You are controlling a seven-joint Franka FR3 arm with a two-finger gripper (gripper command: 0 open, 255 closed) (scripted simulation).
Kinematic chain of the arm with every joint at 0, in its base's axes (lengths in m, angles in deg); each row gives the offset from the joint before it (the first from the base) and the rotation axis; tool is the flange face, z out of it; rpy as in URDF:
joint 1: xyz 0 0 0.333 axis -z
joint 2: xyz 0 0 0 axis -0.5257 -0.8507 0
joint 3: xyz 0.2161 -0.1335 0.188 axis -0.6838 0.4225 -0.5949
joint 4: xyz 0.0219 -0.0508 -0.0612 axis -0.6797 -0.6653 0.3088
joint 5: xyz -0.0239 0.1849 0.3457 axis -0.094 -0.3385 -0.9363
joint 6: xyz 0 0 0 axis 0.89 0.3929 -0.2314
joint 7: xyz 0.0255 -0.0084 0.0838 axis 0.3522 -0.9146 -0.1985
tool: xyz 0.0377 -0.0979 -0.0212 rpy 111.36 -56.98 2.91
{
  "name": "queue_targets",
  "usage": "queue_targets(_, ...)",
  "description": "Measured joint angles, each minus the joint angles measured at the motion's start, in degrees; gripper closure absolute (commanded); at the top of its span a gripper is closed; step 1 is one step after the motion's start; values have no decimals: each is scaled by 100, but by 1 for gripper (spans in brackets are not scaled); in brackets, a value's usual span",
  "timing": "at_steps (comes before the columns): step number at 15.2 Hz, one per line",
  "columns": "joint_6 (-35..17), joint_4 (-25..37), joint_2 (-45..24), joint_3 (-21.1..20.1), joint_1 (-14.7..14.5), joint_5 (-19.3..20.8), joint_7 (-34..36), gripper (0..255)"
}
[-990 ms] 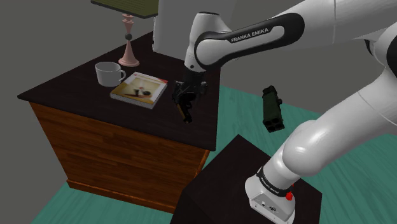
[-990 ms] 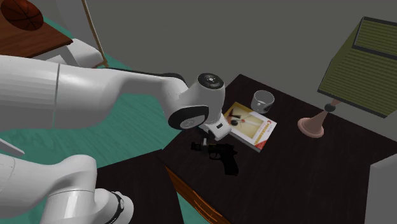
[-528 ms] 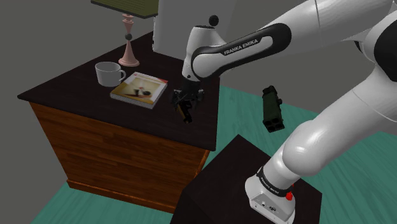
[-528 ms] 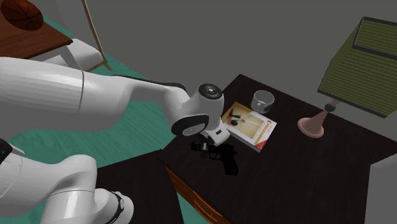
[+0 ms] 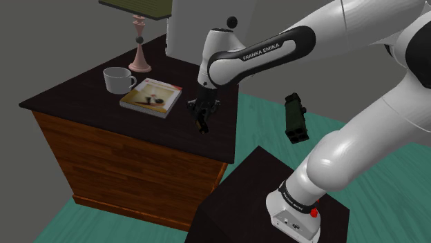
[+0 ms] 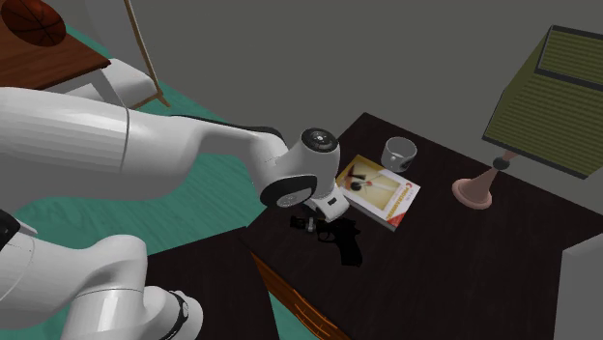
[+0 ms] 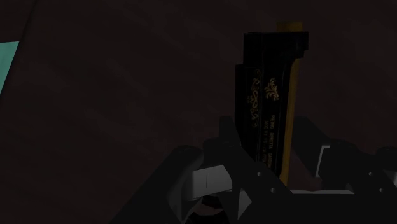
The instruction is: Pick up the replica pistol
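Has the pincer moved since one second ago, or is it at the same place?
Yes. In the shoulder view the pincer has come down, judged against the book beside it, closer to the black pistol on the table.

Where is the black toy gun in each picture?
Shoulder view: pistol on the dark tabletop, under the tool, toward that view's right of the book.
Second exterior view: pistol near the middle, just below the book.
Wrist view: pistol lies straight ahead of the tool.
Shared landmark: the dark tabletop under it.
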Motion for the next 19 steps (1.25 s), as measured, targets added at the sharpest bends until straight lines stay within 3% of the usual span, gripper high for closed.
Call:
queue_targets(5, 90, 36, 49, 8, 1, -8, -10, 255)
queue_targets(19, 1218, 648, 571, 82, -6, -66, -47, 255)
